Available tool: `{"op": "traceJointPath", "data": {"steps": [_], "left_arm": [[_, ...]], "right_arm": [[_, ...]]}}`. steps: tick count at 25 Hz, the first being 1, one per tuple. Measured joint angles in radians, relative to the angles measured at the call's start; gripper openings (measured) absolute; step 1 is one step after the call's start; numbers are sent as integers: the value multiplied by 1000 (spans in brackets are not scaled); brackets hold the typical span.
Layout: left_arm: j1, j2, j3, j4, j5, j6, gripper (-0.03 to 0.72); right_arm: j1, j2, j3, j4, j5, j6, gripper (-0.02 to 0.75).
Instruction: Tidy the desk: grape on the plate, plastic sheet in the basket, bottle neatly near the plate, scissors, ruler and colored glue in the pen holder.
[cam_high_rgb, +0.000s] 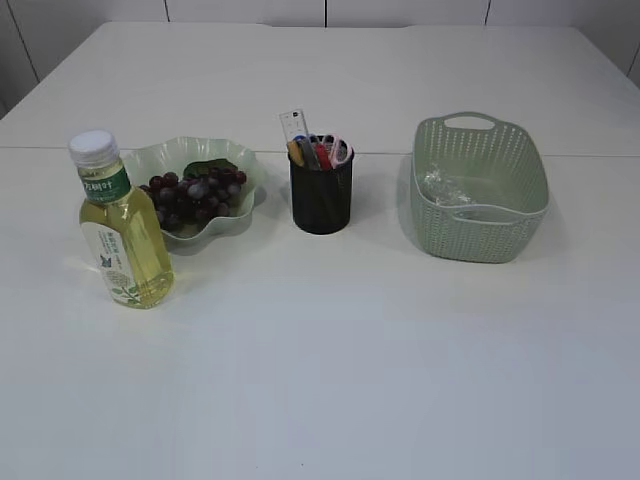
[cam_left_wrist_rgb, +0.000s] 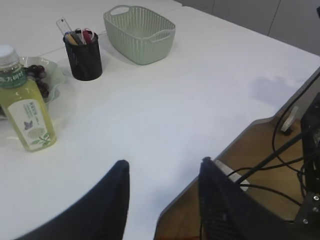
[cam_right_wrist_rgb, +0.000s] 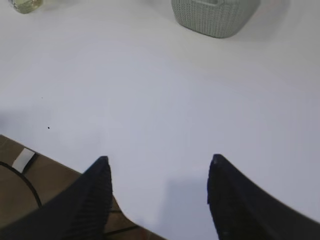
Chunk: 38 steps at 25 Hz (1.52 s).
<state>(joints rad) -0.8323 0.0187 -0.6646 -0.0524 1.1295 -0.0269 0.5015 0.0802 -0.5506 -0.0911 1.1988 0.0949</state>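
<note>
Here, the scene by parts:

Bench (cam_high_rgb: 330, 380): white, carrying everything in a row across its far half.

Bottle (cam_high_rgb: 122, 225): upright at the near left, white cap, pale yellow liquid, green label; it stands just beside the plate's near-left edge.

Plate (cam_high_rgb: 245, 170): pale green with a wavy rim, left of centre.

Grape (cam_high_rgb: 195, 195): a dark bunch lying in the plate.

Pen holder (cam_high_rgb: 321, 197): black mesh cup at centre, upright, between the plate and the basket.

Ruler (cam_high_rgb: 293, 124): clear, standing in the pen holder and leaning left.

Scissors (cam_high_rgb: 340, 150): pink handles showing at the holder's right rim.

Colored glue (cam_high_rgb: 322, 154): a red stick among the things in the holder; the rest are too small to tell apart.

Basket (cam_high_rgb: 522, 215): pale green woven, handles near and far, to the right of the holder.

Plastic sheet (cam_high_rgb: 443, 187): crumpled and clear, inside the basket at its left side.

Left claw (cam_left_wrist_rgb: 162, 192): fingers apart, holding nothing, at the bench's near edge, well apart from the bottle.

Right claw (cam_right_wrist_rgb: 159, 192): fingers apart, holding nothing, over bare bench near the edge, the basket far ahead.
</note>
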Motion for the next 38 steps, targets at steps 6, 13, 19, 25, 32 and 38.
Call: {"op": "traceJointPath", "data": {"steps": [6,13,19,25,32,38], "left_arm": [[-1,-7,94,9,19,27,335],[-1,-7,126,30,1,53,331],[-1,-7,138,52,-17,53,331],[-1,-7,138,52,-17,53,331],[12,-7,138,52,-17,53,318],[210,-7,138,52,-17,53,309]], "right_arm": [[0,-98,14,0,5,-52,480],[0,-98,49,4,-37,-95,480],[0,-98,50,4,-37,-100,480],[0,-98,51,4,-39,-102,480],[-7,-98,51,4,-39,-102,480],[-186,-98,51,4,-39,-104,480]]}}
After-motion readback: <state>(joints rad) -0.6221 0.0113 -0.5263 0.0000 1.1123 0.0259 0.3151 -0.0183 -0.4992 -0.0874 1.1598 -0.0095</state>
